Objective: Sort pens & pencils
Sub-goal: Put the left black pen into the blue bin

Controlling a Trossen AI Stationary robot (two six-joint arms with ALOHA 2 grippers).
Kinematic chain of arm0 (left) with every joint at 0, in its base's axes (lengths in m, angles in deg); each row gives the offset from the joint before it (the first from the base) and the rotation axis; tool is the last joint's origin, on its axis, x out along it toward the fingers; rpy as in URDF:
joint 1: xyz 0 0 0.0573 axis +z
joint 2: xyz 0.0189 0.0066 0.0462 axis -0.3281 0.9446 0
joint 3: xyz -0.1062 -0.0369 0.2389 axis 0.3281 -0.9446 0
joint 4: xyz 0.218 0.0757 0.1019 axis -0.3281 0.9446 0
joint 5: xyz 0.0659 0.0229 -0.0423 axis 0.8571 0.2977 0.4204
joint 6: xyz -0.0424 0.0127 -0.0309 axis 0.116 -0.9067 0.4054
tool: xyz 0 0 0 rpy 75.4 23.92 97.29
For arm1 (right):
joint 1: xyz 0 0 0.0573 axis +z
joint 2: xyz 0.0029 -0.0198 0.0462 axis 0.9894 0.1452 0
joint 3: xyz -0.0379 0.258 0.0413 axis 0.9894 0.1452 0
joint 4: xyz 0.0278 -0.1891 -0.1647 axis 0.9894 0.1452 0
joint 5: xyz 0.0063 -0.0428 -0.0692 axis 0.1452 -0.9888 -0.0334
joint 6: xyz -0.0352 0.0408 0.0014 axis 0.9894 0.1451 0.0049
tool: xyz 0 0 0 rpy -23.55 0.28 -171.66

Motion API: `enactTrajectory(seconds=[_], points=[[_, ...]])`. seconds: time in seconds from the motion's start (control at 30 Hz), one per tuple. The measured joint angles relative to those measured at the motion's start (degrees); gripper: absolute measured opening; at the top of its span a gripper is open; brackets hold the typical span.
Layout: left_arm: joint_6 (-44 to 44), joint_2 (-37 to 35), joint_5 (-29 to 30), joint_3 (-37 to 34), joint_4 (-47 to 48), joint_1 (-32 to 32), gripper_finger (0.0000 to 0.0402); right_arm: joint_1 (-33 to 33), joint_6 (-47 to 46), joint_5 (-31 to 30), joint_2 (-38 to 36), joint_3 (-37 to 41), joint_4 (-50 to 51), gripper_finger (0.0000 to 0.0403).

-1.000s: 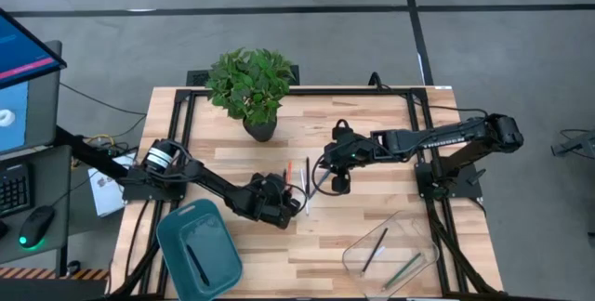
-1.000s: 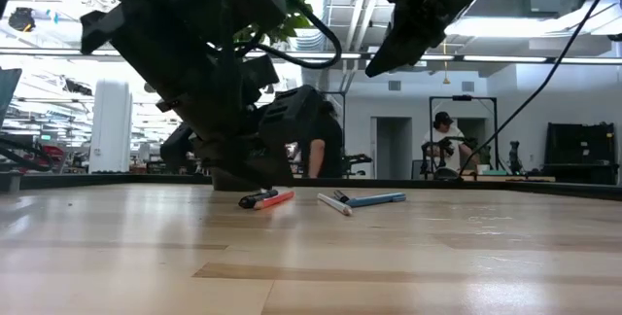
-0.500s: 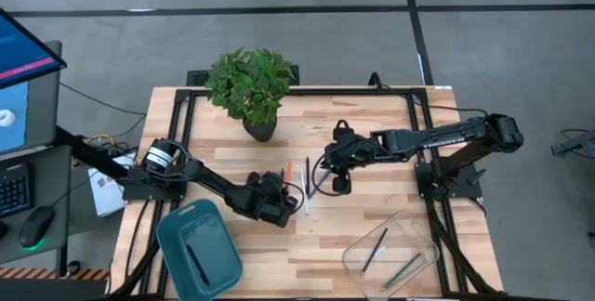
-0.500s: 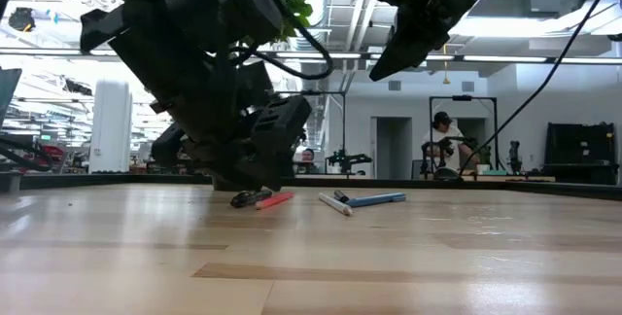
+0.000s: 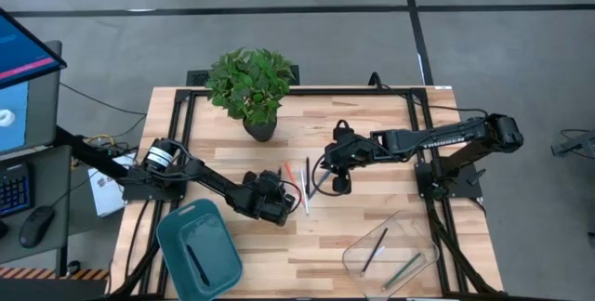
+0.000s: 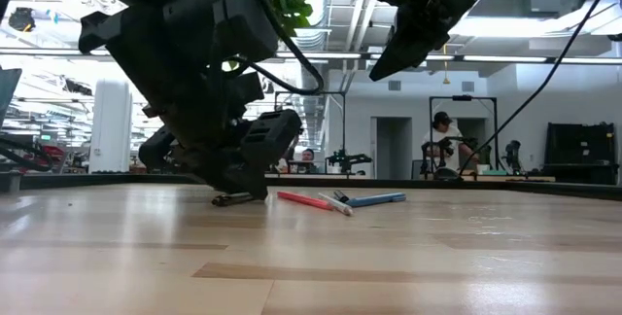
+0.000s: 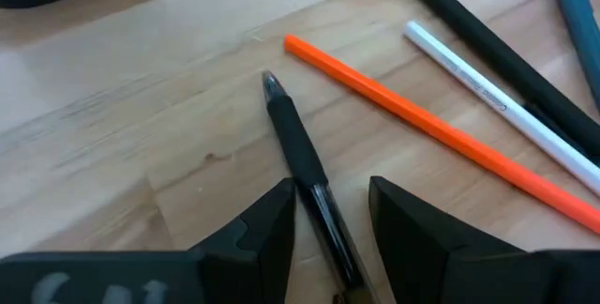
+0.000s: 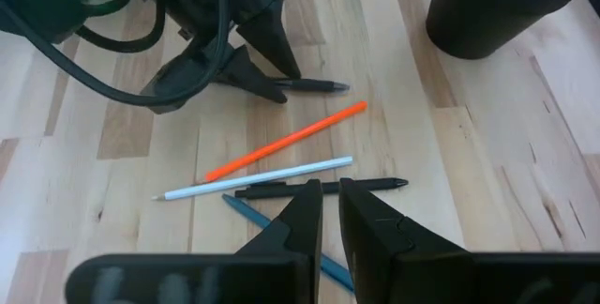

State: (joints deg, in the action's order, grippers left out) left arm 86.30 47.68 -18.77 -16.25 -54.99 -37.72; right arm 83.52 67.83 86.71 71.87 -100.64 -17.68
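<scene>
Open around a black pen (image 7: 305,168) low on the wooden table (image 5: 372,236), my left gripper (image 7: 330,215) straddles its barrel while the tip lies just beside the orange pencil (image 7: 441,135). My right gripper (image 8: 330,212) hovers above the blue pen (image 8: 258,177), fingers nearly together and holding nothing. Only the high view shows the teal tray (image 5: 177,236) and the clear bin (image 5: 423,238), each with sorted sticks.

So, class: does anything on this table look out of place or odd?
Nothing stands out. The black pen lies flat between the left gripper fingers; the orange pencil and white pen lie beside it, undamaged.
</scene>
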Motion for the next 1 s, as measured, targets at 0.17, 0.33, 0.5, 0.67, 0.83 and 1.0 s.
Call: enactTrajectory(seconds=[0.17,0.33,0.5,0.67,0.83,1.0], points=[[2.1,0.0,0.0,0.0,3.7,-0.2,0.0128,0.0,0.0,0.0,0.0,0.0,0.0,0.0063],[4.3,0.0,0.3,0.1,6.1,-1.0,0.0128,0.0,0.0,0.0,0.0,0.0,0.0,0.0063],[6.0,0.0,0.8,0.0,6.0,-1.7,0.0128,0.0,-0.8,0.0,0.0,0.0,0.0,0.0063],[8.0,0.2,1.7,0.0,6.0,-3.1,0.0128,0.0,-1.1,0.1,0.0,0.0,0.0,0.0063],[9.6,3.0,4.5,0.2,4.9,-4.7,0.0128,0.0,-1.1,0.1,0.0,0.0,-0.1,0.0063],[10.6,4.9,6.0,0.8,4.6,-5.1,0.0128,0.0,-1.1,0.1,0.0,0.0,-0.1,0.0063]])
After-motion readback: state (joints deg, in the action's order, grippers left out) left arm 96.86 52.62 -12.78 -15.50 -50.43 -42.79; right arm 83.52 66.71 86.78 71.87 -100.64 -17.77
